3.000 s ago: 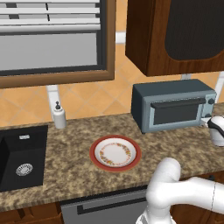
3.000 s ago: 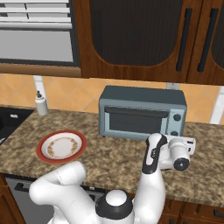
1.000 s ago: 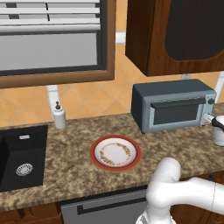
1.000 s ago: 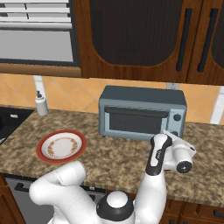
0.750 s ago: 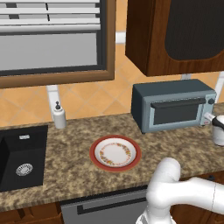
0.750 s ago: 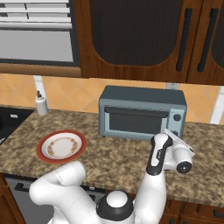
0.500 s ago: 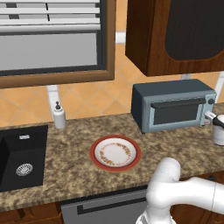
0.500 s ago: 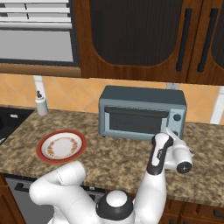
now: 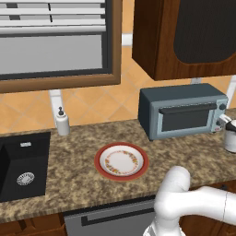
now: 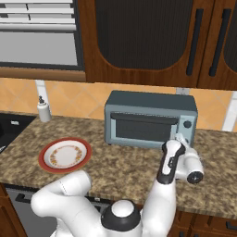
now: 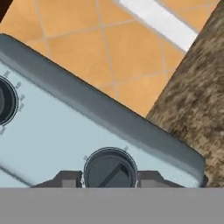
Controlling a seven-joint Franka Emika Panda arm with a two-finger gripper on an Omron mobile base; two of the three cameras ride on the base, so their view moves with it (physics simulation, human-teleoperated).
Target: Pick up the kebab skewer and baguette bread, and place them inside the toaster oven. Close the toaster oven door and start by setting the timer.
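a: so where's the end effector [image 11: 109, 178] right now? going near to far.

b: nearest thing in the hand view is the two finger tips, one on each side of a dark round knob [image 11: 109, 168] on the toaster oven [image 10: 150, 119]. they sit right beside the knob's rim, narrowly open, looks like they're clamped on it but i can't be totally sure they're touching.

a: and the key relation?

b: the knob is dead centre between the fingers, straight ahead along the hand's axis. its pointer ridge runs diagonally across the face. so my guess is the next move is just a twist of the wrist about that axis, no reach needed. it's the lower knob on the oven's right-hand panel; a second dial [image 11: 5, 99] sits further along the panel.

a: door?

b: the toaster oven door [image 10: 142, 127] looks closed, handle bar along the top. can't see through the glass.

a: further out?

b: the oven stands on the speckled table [image 9: 78, 166] against the tiled wall, with a red-rimmed plate [image 9: 121, 161] well off to its left.
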